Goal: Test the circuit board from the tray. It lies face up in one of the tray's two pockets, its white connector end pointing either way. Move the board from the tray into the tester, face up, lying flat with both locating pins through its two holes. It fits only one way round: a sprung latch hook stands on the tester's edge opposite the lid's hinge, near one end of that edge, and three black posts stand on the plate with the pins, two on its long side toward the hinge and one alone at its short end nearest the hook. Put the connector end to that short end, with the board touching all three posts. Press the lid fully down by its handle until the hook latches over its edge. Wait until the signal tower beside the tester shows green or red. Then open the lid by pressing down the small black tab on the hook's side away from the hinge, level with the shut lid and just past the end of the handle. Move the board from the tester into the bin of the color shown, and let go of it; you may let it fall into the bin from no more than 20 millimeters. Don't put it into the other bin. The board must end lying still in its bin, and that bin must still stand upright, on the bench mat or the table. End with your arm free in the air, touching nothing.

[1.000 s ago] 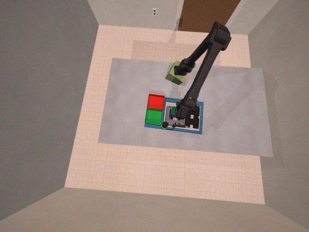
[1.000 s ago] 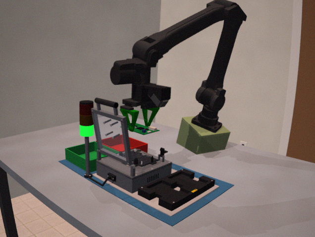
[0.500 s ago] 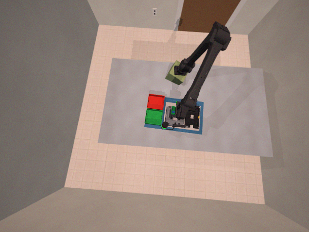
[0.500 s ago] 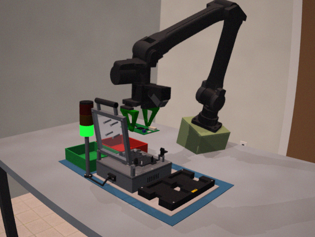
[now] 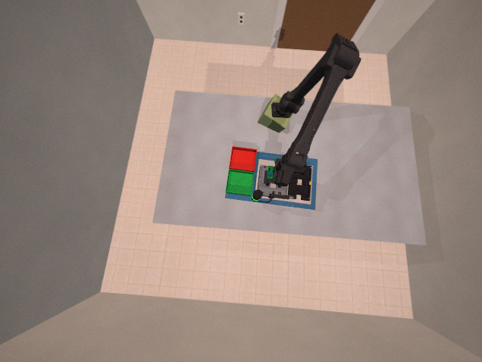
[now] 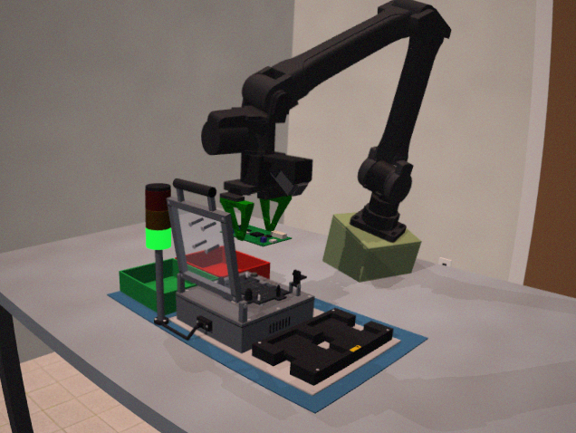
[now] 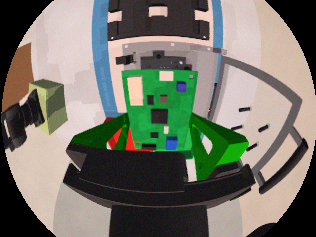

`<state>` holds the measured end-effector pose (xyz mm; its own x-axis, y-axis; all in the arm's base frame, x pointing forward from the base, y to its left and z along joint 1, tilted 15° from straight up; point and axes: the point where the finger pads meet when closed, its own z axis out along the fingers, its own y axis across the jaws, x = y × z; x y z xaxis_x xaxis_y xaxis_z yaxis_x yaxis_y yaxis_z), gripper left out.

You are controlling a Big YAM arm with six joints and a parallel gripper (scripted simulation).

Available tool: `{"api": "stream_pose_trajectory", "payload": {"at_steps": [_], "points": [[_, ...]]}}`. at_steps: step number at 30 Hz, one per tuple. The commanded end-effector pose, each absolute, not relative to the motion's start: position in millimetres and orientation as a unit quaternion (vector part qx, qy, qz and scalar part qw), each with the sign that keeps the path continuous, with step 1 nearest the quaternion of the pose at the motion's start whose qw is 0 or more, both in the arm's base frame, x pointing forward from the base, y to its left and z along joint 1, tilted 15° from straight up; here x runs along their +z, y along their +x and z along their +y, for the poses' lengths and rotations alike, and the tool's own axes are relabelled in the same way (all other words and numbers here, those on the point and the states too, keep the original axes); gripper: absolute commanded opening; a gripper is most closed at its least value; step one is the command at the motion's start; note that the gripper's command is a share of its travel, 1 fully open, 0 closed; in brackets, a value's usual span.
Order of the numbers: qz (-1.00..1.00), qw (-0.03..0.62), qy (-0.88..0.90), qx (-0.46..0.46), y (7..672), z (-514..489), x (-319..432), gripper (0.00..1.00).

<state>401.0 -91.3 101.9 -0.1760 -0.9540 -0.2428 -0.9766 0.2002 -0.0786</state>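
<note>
My gripper [image 6: 254,226] with green fingers is shut on the green circuit board [image 6: 266,235] and holds it level in the air, well above the tester [image 6: 244,309]. The board also shows in the wrist view [image 7: 161,110], face up, with its white connector end pointing away from me. The tester's lid [image 6: 201,242] stands open with its black handle [image 6: 194,187] at the top. The signal tower [image 6: 158,237] beside the tester shows green. The green bin [image 6: 149,281] and the red bin [image 6: 227,263] stand behind the tester. The black tray [image 6: 322,343] lies in front with both pockets empty.
The arm's base sits on an olive block [image 6: 369,248] at the back right. A blue mat [image 6: 270,344] lies under the tester, tray and bins. The latch hook [image 6: 295,279] stands on the tester's edge. A cable runs from the tower's foot to the tester.
</note>
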Motion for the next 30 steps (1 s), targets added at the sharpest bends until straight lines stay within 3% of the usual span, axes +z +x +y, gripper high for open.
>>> {"api": "stream_pose_trajectory", "payload": {"at_steps": [1,30], "points": [[0.761,0.137,-0.633,0.022,423.9,-102.7,129.1,0.72],[0.762,0.141,-0.631,0.016,429.3,-117.3,120.3,0.72]]}}
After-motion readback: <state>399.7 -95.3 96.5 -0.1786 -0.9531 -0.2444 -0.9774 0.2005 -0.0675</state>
